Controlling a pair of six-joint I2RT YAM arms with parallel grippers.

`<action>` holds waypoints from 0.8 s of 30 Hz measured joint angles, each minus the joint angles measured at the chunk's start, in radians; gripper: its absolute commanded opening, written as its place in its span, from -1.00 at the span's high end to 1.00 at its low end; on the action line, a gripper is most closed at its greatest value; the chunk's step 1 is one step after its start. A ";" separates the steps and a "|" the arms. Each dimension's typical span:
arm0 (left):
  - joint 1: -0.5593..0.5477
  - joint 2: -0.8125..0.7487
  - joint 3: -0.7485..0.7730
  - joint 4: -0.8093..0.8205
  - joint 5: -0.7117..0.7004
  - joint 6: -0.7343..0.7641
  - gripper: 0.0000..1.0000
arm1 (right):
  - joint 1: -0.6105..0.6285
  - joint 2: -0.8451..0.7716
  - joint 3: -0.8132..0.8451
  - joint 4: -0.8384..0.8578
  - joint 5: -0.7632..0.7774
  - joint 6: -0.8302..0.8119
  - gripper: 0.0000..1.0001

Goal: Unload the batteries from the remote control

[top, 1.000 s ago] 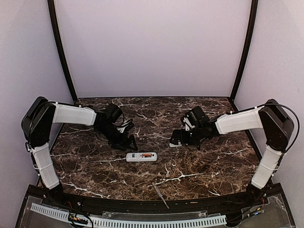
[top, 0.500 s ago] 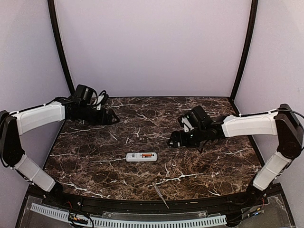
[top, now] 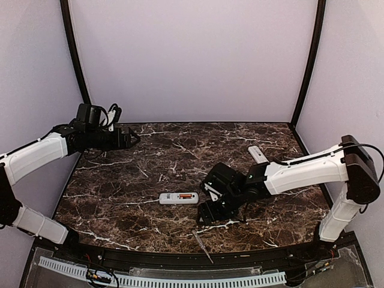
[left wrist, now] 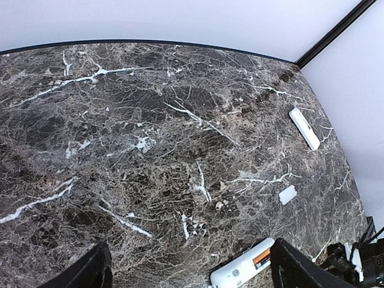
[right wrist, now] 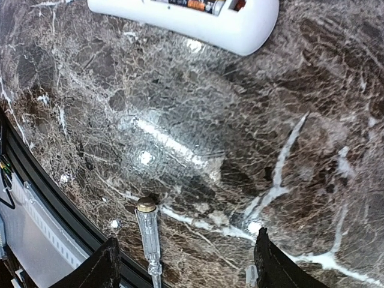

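Note:
The white remote control point(top: 179, 198) lies at the table's middle front with its compartment uncovered, and the orange batteries point(top: 187, 196) show inside it. My left gripper point(top: 129, 139) hangs open at the far back left, well away from the remote; its wrist view catches the remote point(left wrist: 243, 273) and an orange cell point(left wrist: 262, 259) by the right finger point(left wrist: 306, 270). My right gripper point(top: 207, 213) is open just right of the remote, low over the marble. In its wrist view the remote point(right wrist: 198, 15) with its batteries point(right wrist: 198, 5) lies at the top edge, and nothing is gripped.
A clear-handled screwdriver point(top: 203, 247) lies near the front edge, just right of the right gripper's left finger point(right wrist: 99, 270) in the wrist view, the tool point(right wrist: 148, 234) pointing at the rim. A long white piece point(left wrist: 304, 128) and a small white cover point(left wrist: 287, 194) lie at the back right.
My left arm has swung from beside the remote to the far back left. My right arm has come from the back right down to the front, next to the remote and the screwdriver.

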 measured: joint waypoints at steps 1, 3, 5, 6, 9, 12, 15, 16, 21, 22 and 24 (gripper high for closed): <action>0.000 0.000 0.000 0.000 0.003 -0.003 -0.82 | 0.013 0.014 0.013 -0.011 0.000 0.003 -0.41; 0.000 0.000 -0.001 0.000 0.012 -0.006 -0.81 | 0.036 0.051 0.050 -0.036 0.004 0.006 -0.38; 0.000 0.000 -0.002 0.001 0.019 -0.008 -0.82 | 0.050 0.080 0.082 -0.053 0.010 0.003 -0.36; 0.000 0.000 -0.002 0.002 0.022 -0.008 -0.81 | 0.057 0.095 0.099 -0.061 0.017 0.002 -0.34; 0.000 0.000 -0.005 0.002 0.029 -0.011 -0.81 | 0.076 0.133 0.143 -0.082 0.026 -0.001 -0.30; 0.000 0.000 -0.005 0.005 0.035 -0.011 -0.81 | 0.097 0.168 0.181 -0.109 0.035 -0.003 -0.27; 0.000 0.000 -0.005 0.007 0.041 -0.012 -0.81 | 0.121 0.202 0.212 -0.138 0.047 -0.006 -0.23; 0.000 0.000 -0.006 0.007 0.042 -0.012 -0.81 | 0.128 0.211 0.220 -0.146 0.051 -0.006 -0.23; 0.000 0.000 -0.006 0.007 0.049 -0.014 -0.81 | 0.164 0.252 0.265 -0.198 0.073 -0.005 -0.18; 0.000 0.000 -0.006 0.007 0.050 -0.015 -0.81 | 0.168 0.257 0.273 -0.206 0.078 -0.006 -0.17; 0.000 0.000 -0.006 0.008 0.053 -0.016 -0.81 | 0.177 0.272 0.298 -0.234 0.090 -0.005 -0.14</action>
